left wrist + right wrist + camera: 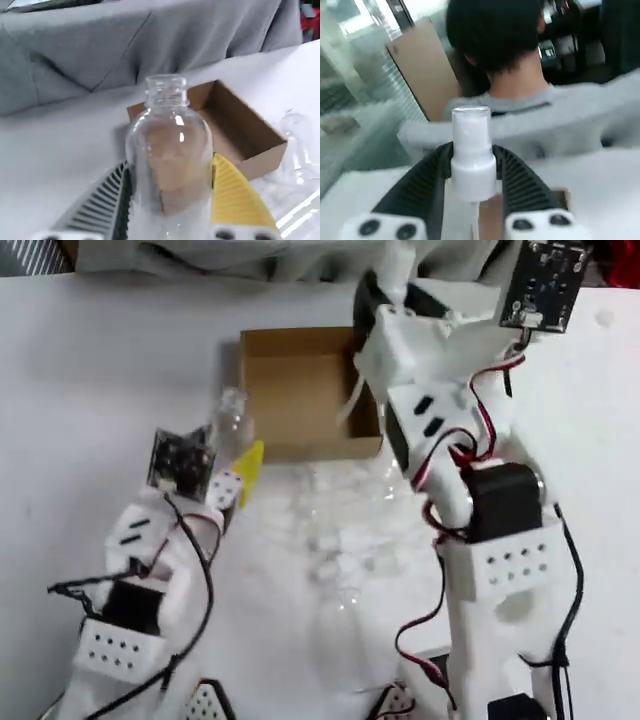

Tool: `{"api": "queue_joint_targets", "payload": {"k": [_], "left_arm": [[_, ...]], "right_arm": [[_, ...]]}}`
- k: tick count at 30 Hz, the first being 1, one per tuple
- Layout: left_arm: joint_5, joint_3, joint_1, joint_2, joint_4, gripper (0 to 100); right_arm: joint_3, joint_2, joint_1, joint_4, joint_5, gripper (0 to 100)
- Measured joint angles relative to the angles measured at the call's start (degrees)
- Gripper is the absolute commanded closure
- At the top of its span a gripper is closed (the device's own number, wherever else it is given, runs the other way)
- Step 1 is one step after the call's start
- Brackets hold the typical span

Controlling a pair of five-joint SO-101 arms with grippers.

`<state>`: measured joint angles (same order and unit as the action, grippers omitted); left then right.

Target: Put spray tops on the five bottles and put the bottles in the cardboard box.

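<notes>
My left gripper (169, 186) is shut on a clear, uncapped bottle (170, 150), held upright between a grey finger and a yellow finger (235, 200). In the high view this bottle (232, 422) stands just left of the open cardboard box (298, 390). My right gripper (472, 172) is shut on a white spray top (471, 150), pinched between two black fingers. From above, the right arm (400, 340) hangs over the box's right edge, with the top's thin tube (352, 400) dangling below it.
Several clear bottles (345, 525) lie on the white table in front of the box, between the two arms; one (296, 145) lies near the box's corner. A grey cloth (150, 45) covers the table's far side.
</notes>
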<state>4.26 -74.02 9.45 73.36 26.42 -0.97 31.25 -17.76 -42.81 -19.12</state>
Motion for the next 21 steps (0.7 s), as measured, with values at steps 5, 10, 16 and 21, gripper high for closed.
{"api": "queue_joint_targets", "payload": {"k": [5, 10, 16, 21], "left_arm": [[0.0, -4.3, 3.4, 3.9, -3.2, 98], [0.0, -8.1, 3.5, 7.0, -3.6, 98], [0.0, -10.9, 3.9, 10.8, -3.6, 98], [0.0, -13.5, 3.9, 14.8, -3.6, 98]], "right_arm": [[7.2, 0.4, -3.4, 16.4, -0.1, 98.2], [15.2, 5.1, -5.4, 20.7, -0.1, 98.2], [22.2, 10.9, -9.5, 26.0, -0.1, 98.2], [27.9, 11.8, -11.3, 31.4, -0.1, 98.2]]}}
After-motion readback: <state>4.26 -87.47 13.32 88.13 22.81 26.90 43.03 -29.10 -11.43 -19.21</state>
